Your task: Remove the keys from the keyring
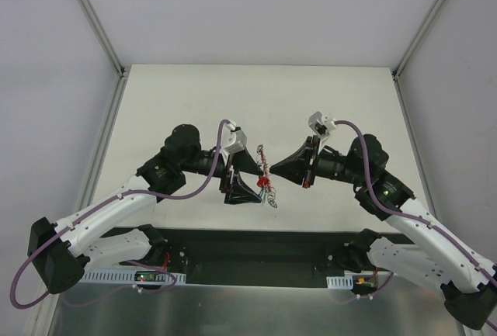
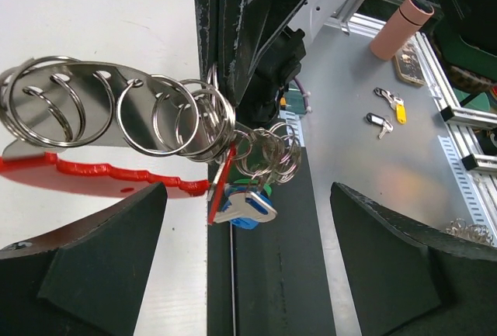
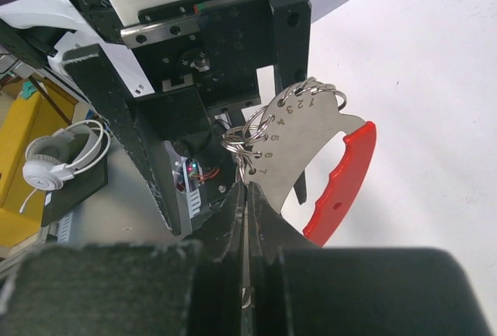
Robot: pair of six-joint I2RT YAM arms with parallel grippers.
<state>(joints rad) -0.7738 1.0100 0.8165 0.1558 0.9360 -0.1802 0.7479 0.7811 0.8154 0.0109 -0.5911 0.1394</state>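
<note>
The keyring (image 1: 265, 177) hangs in the air between my two grippers. It is a silvery numbered plate (image 3: 304, 130) with a red curved band (image 3: 345, 177) and several wire rings (image 2: 167, 115). My right gripper (image 3: 248, 187) is shut on a thin wire ring hanging from the plate's lowest hole, and it also shows in the top view (image 1: 272, 170). Small keys hang from a ring cluster: one with a blue head (image 2: 247, 210) and a thin red piece (image 2: 220, 185) seen edge-on. My left gripper (image 2: 247, 188) is open wide, its fingers either side of the hanging keys without touching them; it also shows in the top view (image 1: 250, 181).
A white table top (image 1: 256, 95) lies under the arms, with a dark strip (image 1: 256, 247) along its near edge. On the grey bench beyond stand a pink cylinder (image 2: 400, 25), two loose tagged keys (image 2: 386, 111) and a heap of rings (image 2: 466, 231). White headphones (image 3: 54, 157) lie off to the side.
</note>
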